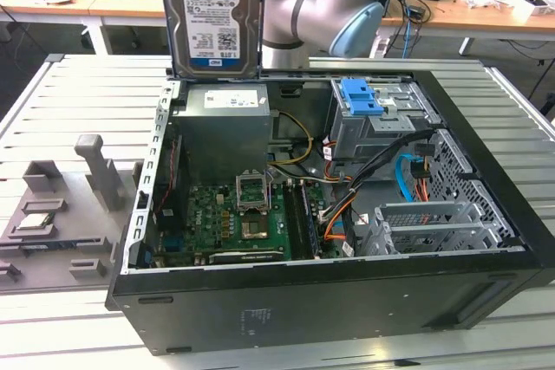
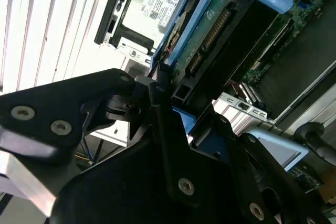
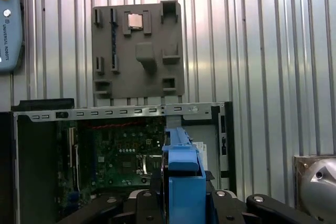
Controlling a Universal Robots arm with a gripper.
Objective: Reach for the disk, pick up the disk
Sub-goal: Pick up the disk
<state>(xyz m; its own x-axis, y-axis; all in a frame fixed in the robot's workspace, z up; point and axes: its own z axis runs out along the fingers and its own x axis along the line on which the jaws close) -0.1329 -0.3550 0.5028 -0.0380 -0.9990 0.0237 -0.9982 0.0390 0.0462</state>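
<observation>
**A:** Where is the disk [image 1: 217,19] [image 3: 184,182] sitting now?

**B:** It is hanging upright in the air, label facing the exterior view. It is showing at about 11 o'clock of that view, raised above the far rim of the open computer case [image 1: 347,301].

**A:** Claw state?

**B:** In the first wrist view the claw [image 3: 184,203] is clenching on the disk's blue side frame, with 1 black finger [image 3: 156,198] pressing on each side. The arm [image 1: 321,6] is standing behind the case at 12 o'clock.

**A:** Surroundings?

**B:** The case is lying on the slatted counter [image 1: 78,101] with its motherboard [image 1: 234,223] exposed. 1 grey fixture tray [image 1: 52,214] is resting on the counter at 9 o'clock, beside the case.
</observation>
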